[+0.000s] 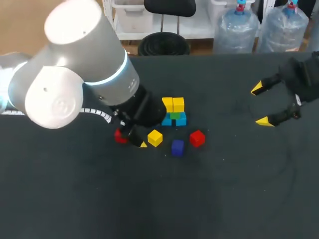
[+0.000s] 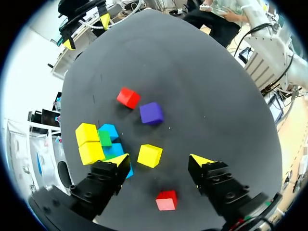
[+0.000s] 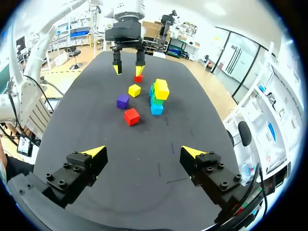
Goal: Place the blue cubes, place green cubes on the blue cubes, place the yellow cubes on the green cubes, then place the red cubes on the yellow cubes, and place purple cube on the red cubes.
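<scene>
Left end effector (image 2: 160, 161): released, your fingers hover well above the table near a red cube (image 2: 166, 199) without touching it
Ahead of it: loose yellow cube (image 2: 149, 155), then purple cube (image 2: 152, 113) and second red cube (image 2: 128, 97)
Stack (image 1: 173, 112): yellow on green on blue, beside your left finger
Right end effector (image 1: 260, 105): released, above the counter (image 1: 239, 189), well apart from the cubes

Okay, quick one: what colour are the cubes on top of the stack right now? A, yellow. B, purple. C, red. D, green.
A: in the head view the yellow cubes sit highest on the stack, above the green cube and the blue cubes, while the purple cube lies loose on the table.
</scene>
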Robot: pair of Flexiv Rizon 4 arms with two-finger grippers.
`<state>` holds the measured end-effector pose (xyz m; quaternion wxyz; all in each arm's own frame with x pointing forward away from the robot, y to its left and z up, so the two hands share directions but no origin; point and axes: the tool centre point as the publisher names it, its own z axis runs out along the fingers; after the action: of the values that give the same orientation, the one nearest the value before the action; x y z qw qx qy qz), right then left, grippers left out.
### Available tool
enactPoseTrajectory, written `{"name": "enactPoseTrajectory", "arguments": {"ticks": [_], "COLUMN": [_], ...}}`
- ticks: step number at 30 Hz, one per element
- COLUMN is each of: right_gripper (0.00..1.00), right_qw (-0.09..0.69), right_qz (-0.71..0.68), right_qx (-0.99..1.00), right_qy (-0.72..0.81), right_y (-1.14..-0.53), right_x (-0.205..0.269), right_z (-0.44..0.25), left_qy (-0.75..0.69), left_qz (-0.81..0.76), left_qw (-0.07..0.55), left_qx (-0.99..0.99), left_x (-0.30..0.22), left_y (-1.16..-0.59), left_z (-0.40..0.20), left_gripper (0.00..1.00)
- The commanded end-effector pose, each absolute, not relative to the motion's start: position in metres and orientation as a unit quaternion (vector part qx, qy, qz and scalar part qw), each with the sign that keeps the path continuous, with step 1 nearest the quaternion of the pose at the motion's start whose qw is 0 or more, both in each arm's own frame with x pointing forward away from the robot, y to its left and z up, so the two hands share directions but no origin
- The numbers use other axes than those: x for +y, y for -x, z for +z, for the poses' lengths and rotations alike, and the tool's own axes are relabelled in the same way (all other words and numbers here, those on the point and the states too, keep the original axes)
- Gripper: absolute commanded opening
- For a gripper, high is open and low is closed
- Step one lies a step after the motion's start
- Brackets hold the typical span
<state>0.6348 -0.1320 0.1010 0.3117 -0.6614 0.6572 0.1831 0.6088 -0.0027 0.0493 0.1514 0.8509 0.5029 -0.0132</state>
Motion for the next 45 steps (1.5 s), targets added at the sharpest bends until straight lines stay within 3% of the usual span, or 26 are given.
{"name": "enactPoseTrajectory", "arguments": {"ticks": [1, 27, 45], "right_gripper": [1.00, 1.00, 1.00], "right_qw": [0.312, 0.312, 0.312], "right_qz": [0.184, 0.184, 0.184], "right_qx": [0.656, 0.656, 0.656], "right_qy": [0.662, 0.662, 0.662], "right_y": [-0.636, -0.636, -0.636], "right_x": [-0.132, -0.132, -0.132], "right_z": [0.100, 0.100, 0.100], "left_qy": [-0.857, -0.872, -0.871], "left_qz": [-0.005, -0.024, -0.019], "left_qw": [0.142, 0.128, 0.116], "left_qx": [0.495, 0.472, 0.477], "left_x": [-0.010, -0.009, -0.004], "left_y": [-0.616, -0.632, -0.635], "left_z": [0.045, 0.021, 0.007], "left_gripper": [0.81, 0.76, 0.79]}}
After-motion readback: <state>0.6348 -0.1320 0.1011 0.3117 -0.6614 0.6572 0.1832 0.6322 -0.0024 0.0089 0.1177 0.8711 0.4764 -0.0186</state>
